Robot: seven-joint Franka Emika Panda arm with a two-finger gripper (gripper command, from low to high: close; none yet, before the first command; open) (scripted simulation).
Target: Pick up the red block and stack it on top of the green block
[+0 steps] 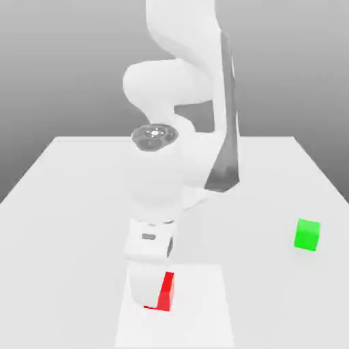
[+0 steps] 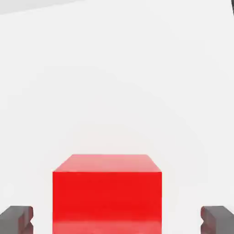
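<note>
Red block (image 2: pixel 107 194) sits on the white table (image 1: pixel 61 198) between my 2 fingertips (image 2: pixel 16 219), which stand spread with a clear gap on each side of it, so my gripper (image 2: pixel 117 220) pinches nothing yet. Moving rightward across the exterior view, the green block (image 1: pixel 307 234) rests well apart from it, toward that view's right. I judge the risk is closing off-centre or too high, which could twist the cube or let it slip on the lift.

Simulated tabletop, plain white table (image 1: pixel 68 204), grey backdrop
</note>
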